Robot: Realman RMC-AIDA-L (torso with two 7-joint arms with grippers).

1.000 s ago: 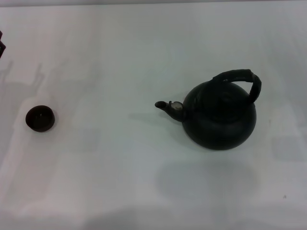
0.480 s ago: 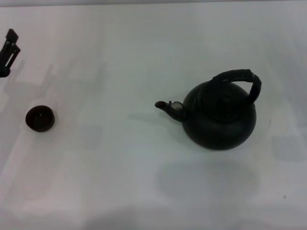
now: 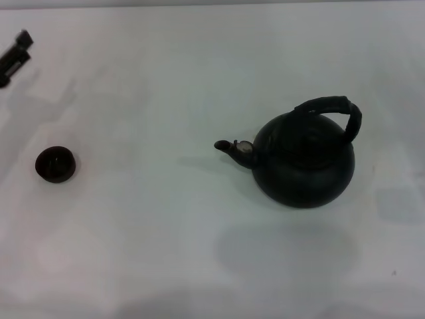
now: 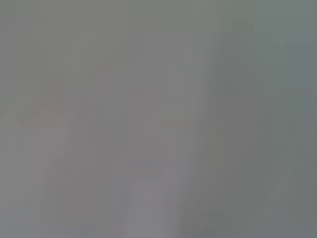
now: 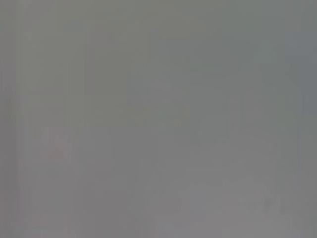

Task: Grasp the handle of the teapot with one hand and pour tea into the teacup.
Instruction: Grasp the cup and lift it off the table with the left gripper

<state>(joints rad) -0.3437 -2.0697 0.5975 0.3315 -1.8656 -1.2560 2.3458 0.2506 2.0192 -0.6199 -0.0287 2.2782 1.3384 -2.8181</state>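
Open white table (image 3: 146,232) between teacup (image 3: 55,164) and teapot (image 3: 304,161), nothing above the handle (image 3: 332,109)

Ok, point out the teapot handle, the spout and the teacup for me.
handle (image 3: 335,105): head view, top of the arch.
spout (image 3: 234,148): head view, middle of the spout.
teacup (image 3: 55,163): head view, centre of the cup.

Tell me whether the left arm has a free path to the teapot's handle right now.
Probably yes. The left hand sits at the table's far left edge, and only bare table lies between it and the handle; the teacup sits off that line.
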